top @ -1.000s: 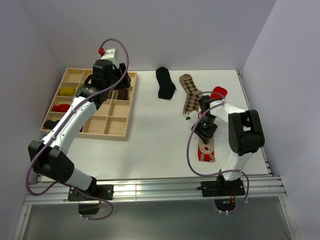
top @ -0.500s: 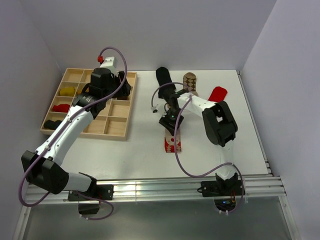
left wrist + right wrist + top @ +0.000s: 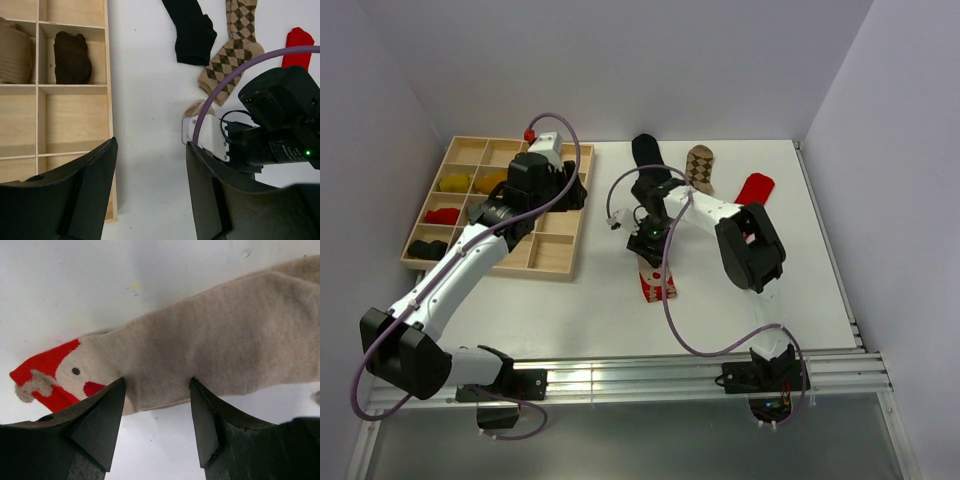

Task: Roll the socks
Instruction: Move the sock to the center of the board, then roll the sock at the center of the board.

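One figured sock [image 3: 200, 340] leftward under open right end effector [image 3: 157, 382]; left end effector [image 3: 150, 145] open

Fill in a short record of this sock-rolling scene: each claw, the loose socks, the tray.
left claw: open, empty, above the edge of the tray
right claw: open, low over the figure sock
figure sock: flat on the table, unrolled
other loose socks: black sock, argyle sock, red sock, all unrolled
tray contents: rolled socks in several compartments, among them a brown roll
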`<state>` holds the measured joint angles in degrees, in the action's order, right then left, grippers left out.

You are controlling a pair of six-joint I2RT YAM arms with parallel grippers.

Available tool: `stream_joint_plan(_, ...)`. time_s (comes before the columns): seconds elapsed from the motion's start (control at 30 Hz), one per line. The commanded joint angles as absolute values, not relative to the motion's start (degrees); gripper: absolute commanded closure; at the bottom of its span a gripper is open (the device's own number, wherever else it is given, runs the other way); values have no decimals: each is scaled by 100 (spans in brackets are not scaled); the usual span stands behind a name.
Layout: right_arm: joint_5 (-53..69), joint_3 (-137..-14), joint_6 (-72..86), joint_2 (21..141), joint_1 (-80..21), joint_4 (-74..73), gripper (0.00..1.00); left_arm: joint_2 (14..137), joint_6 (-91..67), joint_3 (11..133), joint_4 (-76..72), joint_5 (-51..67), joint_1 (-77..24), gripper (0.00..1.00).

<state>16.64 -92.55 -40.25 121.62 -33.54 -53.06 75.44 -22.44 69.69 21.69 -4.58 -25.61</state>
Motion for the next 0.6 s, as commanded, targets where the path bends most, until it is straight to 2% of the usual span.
stream_joint_plan(0.0,1836,-8869,-4245,11376,-3313,-4835,38,7216,-2356,7005,1933,-299,-2584,38)
stream_joint_plan(0.17,2276,-8009,-4394,10320,-3278,-4483,35,7163,-2364,7198,2048,-325,-2532,36)
stream_joint_plan(0.4,1986,-5759,-5430,8572,-3164,-3516,33,7084,-2426,7216,2021,-53,-2110,35)
stream_joint_plan(0.57,1952,-4449,-5923,7885,-3190,-2691,33,7084,-2400,7067,1890,-53,-2039,35)
